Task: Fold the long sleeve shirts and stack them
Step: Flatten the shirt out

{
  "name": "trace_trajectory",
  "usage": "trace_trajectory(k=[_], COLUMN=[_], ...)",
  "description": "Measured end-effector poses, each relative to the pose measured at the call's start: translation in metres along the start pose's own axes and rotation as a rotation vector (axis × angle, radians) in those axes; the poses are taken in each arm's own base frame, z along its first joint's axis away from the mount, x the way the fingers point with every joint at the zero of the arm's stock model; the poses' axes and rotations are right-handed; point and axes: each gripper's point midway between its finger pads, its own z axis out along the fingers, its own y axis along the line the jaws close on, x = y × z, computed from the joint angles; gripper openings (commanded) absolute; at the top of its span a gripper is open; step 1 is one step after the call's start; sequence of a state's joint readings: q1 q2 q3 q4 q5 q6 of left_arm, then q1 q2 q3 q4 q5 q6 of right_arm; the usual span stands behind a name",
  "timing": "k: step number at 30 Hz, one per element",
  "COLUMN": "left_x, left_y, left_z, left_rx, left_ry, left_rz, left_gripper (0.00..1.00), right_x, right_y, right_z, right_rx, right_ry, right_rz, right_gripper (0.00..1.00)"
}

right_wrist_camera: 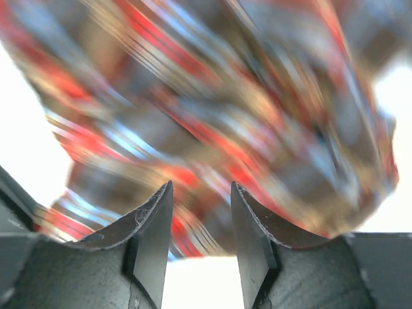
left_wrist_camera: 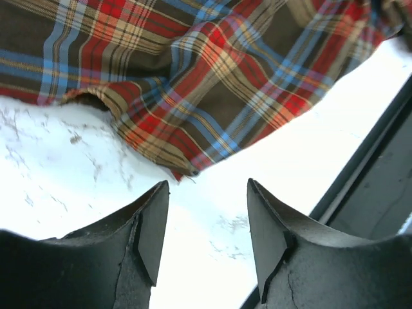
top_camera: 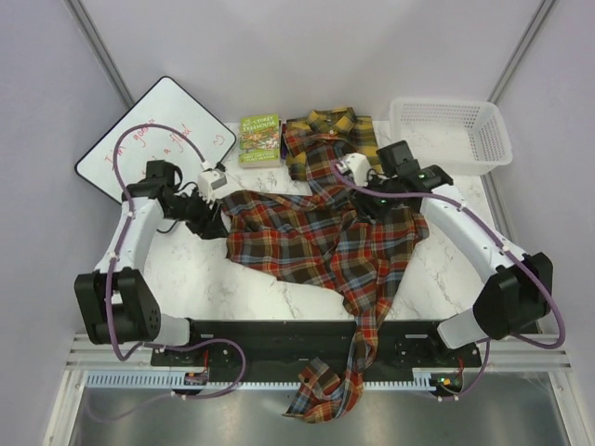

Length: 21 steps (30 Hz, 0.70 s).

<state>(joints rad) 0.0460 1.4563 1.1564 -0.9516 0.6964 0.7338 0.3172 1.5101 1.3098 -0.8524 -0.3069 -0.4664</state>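
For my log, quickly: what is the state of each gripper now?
Left gripper: open, empty, near the red-brown plaid flannel shirt.
Right gripper: open, holding nothing.

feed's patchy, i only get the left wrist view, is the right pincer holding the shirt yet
observer: no, the right pincer is open, with the red-brown shirt blurred beyond it.
operator: where's the other shirt
observer: the yellow and black shirt lies at the far edge of the table, beside a green book.
operator: anything hanging off
observer: one sleeve of the red-brown shirt hangs over the near edge.
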Motion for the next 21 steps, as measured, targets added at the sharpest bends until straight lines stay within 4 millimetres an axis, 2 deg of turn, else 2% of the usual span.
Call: trace_trajectory(k=[3, 6, 7, 9, 12, 15, 17, 18, 19, 21], left_x=[0.002, 0.003, 0.004, 0.005, 0.011, 0.019, 0.024, 0.027, 0.029, 0.032], left_y=[-0.010, -0.010, -0.006, -0.002, 0.002, 0.006, 0.008, 0.008, 0.009, 0.009], left_z=[-0.022, -0.043, -0.053, -0.066, -0.082, -0.092, -0.096, -0.097, -0.098, -0.098], left_rx=[-0.012, -0.047, -0.074, -0.111, -0.164, -0.192, -0.197, -0.197, -0.197, -0.192], left_ry=[-0.081, -0.158, -0.187, -0.222, -0.251, -0.268, -0.273, -0.275, -0.276, -0.271], left_rz=[-0.058, -0.139, -0.170, -0.205, -0.257, -0.310, -0.346, -0.364, -0.379, -0.400], left_gripper=[0.62, 0.64, 0.64, 0.64, 0.65, 0.65, 0.65, 0.65, 0.65, 0.64], right_x=[-0.053, -0.085, -0.091, -0.090, -0.072, -0.062, -0.064, -0.067, -0.073, -0.087], right_y=[0.062, 0.126, 0.153, 0.184, 0.226, 0.251, 0.258, 0.259, 0.259, 0.258], right_z=[0.005, 0.039, 0.059, 0.092, 0.144, 0.185, 0.203, 0.208, 0.210, 0.211], right_rx=[-0.084, -0.178, -0.207, -0.231, -0.246, -0.242, -0.233, -0.227, -0.220, -0.205], right_ry=[-0.117, -0.141, -0.129, -0.095, -0.011, 0.047, 0.057, 0.056, 0.043, 0.007], right_rz=[-0.141, -0.265, -0.313, -0.370, -0.449, -0.494, -0.502, -0.501, -0.499, -0.486], right_gripper=[0.45, 0.43, 0.42, 0.42, 0.46, 0.48, 0.42, 0.35, 0.21, 0.03])
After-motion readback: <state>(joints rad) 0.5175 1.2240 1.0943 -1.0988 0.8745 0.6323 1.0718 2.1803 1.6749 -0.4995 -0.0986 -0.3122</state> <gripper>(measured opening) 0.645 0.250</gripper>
